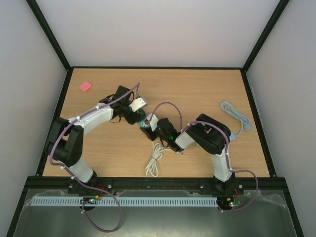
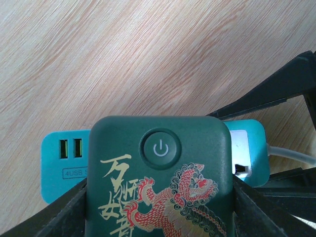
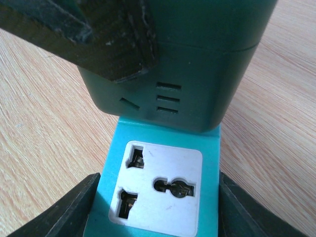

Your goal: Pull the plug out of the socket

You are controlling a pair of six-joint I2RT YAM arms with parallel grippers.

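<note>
Left wrist: plug in turquoise socket

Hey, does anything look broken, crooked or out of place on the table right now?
Nothing stands out. The green plug sits straight on the teal socket strip, with no cracks visible. A white cable and a blue cable lie slack nearby.
</note>
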